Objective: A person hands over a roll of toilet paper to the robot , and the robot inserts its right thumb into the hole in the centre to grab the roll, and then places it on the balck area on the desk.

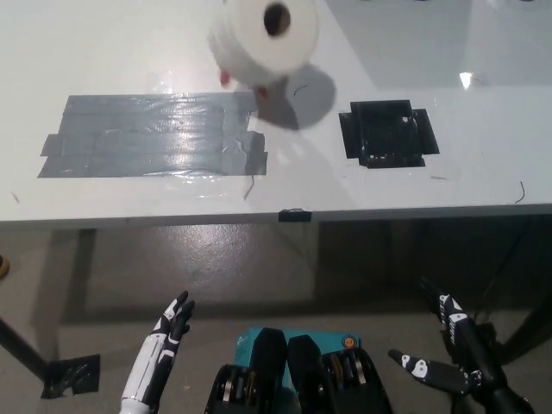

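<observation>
Head view is looking steeply down on a white bench (129, 52) whose front edge is running across the middle of the picture, with grey floor (216, 267) showing below it. The roll of toilet paper (263, 39) is hanging above the far part of the bench near the top edge, its centre hole facing the camera and its outline slightly blurred. Small pinkish fingertips of a person (226, 79) are showing at its lower left rim, holding it up; its shadow is falling on the bench just to the lower right. The black area (386, 134) is lying flat on the bench to the right of the roll, well apart from it and bare. A wide patch of grey tape (151, 136) is covering the bench on the left.

The white left hand (171, 326) is resting low at the lower left, below the bench edge, its fingers spread apart and grasping nothing. The black right hand (444, 345) is sitting at the lower right, also below the bench edge, its fingers splayed and released, far from the roll.
</observation>
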`<state>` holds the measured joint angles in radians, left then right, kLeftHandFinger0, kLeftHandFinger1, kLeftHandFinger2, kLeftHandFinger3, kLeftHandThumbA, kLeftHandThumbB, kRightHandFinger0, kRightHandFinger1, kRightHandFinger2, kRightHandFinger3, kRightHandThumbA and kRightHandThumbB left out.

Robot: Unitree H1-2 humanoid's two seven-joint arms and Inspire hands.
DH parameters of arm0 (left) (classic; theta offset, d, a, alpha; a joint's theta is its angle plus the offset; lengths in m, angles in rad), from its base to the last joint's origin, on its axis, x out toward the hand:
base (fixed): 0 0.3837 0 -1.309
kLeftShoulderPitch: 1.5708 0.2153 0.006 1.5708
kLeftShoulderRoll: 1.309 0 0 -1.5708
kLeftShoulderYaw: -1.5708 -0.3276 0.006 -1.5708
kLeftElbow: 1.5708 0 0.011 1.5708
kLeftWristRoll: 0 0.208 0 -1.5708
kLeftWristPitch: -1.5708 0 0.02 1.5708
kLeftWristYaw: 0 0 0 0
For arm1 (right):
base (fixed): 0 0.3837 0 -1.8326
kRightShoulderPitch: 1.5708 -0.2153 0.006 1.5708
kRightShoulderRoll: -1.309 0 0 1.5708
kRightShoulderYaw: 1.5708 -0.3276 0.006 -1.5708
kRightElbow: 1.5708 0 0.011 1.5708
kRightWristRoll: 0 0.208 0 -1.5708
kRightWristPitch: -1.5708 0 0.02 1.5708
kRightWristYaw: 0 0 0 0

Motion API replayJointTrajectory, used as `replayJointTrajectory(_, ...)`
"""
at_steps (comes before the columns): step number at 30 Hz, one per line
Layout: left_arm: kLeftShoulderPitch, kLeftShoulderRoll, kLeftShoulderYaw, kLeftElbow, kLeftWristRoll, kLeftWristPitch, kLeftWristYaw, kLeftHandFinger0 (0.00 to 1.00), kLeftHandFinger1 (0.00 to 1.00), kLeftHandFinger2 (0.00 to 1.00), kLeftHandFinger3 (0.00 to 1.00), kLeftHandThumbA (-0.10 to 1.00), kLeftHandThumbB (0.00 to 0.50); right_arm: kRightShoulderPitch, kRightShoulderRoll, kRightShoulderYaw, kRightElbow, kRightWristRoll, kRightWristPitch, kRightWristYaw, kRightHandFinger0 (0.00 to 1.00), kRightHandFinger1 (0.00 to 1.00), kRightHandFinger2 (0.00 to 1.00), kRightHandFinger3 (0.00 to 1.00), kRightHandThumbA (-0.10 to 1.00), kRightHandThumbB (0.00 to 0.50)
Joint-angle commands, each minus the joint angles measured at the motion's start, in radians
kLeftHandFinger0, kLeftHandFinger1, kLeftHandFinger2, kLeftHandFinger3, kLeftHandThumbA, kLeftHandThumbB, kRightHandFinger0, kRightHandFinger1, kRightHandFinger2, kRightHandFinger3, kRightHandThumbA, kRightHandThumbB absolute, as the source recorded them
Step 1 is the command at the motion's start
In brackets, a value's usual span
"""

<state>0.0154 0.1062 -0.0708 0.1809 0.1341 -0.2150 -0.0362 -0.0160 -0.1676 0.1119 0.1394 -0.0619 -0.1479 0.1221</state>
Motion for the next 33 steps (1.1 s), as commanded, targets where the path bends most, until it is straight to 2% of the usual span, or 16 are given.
replayJointTrajectory(1,-0.008,0.003,0.003,-0.007,0.003,-0.043,0.01,1.0,1.0,1.0,1.0,1.0,0.075,-0.013,0.002,-0.005,-0.009,-0.007,-0.058,-0.004,1.0,1.0,1.0,1.0,0.85,0.222)
replayJointTrajectory(4,-0.008,0.004,0.006,-0.01,0.001,-0.037,0.009,1.0,1.0,1.0,1.0,1.0,0.069,-0.022,0.018,-0.023,-0.042,-0.008,-0.103,-0.035,1.0,1.0,1.0,1.0,0.76,0.206)
replayJointTrajectory(8,-0.009,0.006,0.009,-0.011,0.003,-0.031,0.009,1.0,1.0,1.0,1.0,0.99,0.073,-0.064,0.005,-0.065,-0.229,-0.06,-0.016,-0.066,1.0,1.0,1.0,1.0,0.77,0.286)
replayJointTrajectory(10,-0.009,0.007,0.009,-0.009,0.006,-0.032,0.009,1.0,1.0,1.0,1.0,0.99,0.068,-0.084,-0.003,-0.081,-0.288,-0.05,0.01,-0.058,1.0,1.0,1.0,1.0,0.72,0.276)
replayJointTrajectory(11,-0.01,0.007,0.009,-0.005,0.008,-0.036,0.011,1.0,1.0,1.0,1.0,0.99,0.066,-0.116,-0.014,-0.097,-0.338,-0.042,0.024,-0.053,1.0,1.0,1.0,1.0,0.67,0.248)
replayJointTrajectory(13,-0.01,0.008,0.009,-0.003,0.012,-0.041,0.013,1.0,1.0,1.0,1.0,0.99,0.059,-0.163,-0.024,-0.113,-0.375,-0.042,0.046,-0.048,1.0,1.0,1.0,1.0,0.64,0.243)
replayJointTrajectory(16,-0.006,0.008,0.008,-0.004,0.016,-0.043,0.014,1.0,1.0,1.0,1.0,0.99,0.051,-0.257,-0.051,-0.126,-0.394,-0.05,0.097,-0.027,1.0,1.0,1.0,1.0,0.65,0.243)
replayJointTrajectory(17,-0.007,0.006,0.008,-0.004,0.012,-0.039,0.012,1.0,1.0,1.0,1.0,0.99,0.058,-0.311,-0.071,-0.123,-0.387,-0.049,0.131,-0.006,1.0,1.0,1.0,1.0,0.7,0.272)
replayJointTrajectory(21,-0.004,0.004,0.009,-0.011,0.011,-0.034,0.012,1.0,1.0,1.0,1.0,0.97,0.051,-0.417,-0.105,-0.099,-0.361,-0.056,0.19,0.03,1.0,1.0,1.0,1.0,0.71,0.277)
replayJointTrajectory(22,-0.005,0.005,0.01,-0.013,0.009,-0.032,0.01,1.0,1.0,1.0,1.0,0.95,0.055,-0.461,-0.111,-0.089,-0.347,-0.056,0.224,0.042,1.0,1.0,1.0,1.0,0.7,0.289)
replayJointTrajectory(24,-0.005,0.007,0.01,-0.015,0.012,-0.029,0.01,1.0,1.0,1.0,1.0,0.95,0.057,-0.545,-0.142,-0.054,-0.309,-0.099,0.282,0.074,1.0,1.0,1.0,1.0,0.81,0.312)
replayJointTrajectory(25,-0.005,0.007,0.01,-0.016,0.012,-0.028,0.01,1.0,1.0,1.0,1.0,0.94,0.054,-0.565,-0.151,-0.047,-0.296,-0.104,0.287,0.081,1.0,1.0,1.0,1.0,0.83,0.323)
replayJointTrajectory(26,-0.005,0.007,0.011,-0.018,0.011,-0.027,0.009,1.0,1.0,1.0,1.0,0.93,0.048,-0.623,-0.17,-0.025,-0.26,-0.113,0.313,0.106,1.0,1.0,1.0,1.0,0.86,0.363)
replayJointTrajectory(28,-0.003,0.006,0.011,-0.024,0.006,-0.017,0.006,1.0,1.0,1.0,1.0,0.92,0.068,-0.697,-0.179,0.0,-0.196,-0.108,0.321,0.133,1.0,1.0,1.0,1.0,0.83,0.365)
replayJointTrajectory(31,-0.005,0.006,0.009,-0.024,0.005,-0.023,0.002,1.0,1.0,1.0,1.0,0.9,0.069,-0.788,-0.192,0.038,-0.108,-0.118,0.347,0.161,1.0,1.0,1.0,1.0,0.79,0.369)
replayJointTrajectory(33,-0.002,0.006,0.007,-0.03,0.011,-0.012,0.002,1.0,1.0,1.0,1.0,0.91,0.087,-0.843,-0.198,0.06,-0.053,-0.115,0.358,0.185,1.0,1.0,1.0,1.0,0.73,0.352)
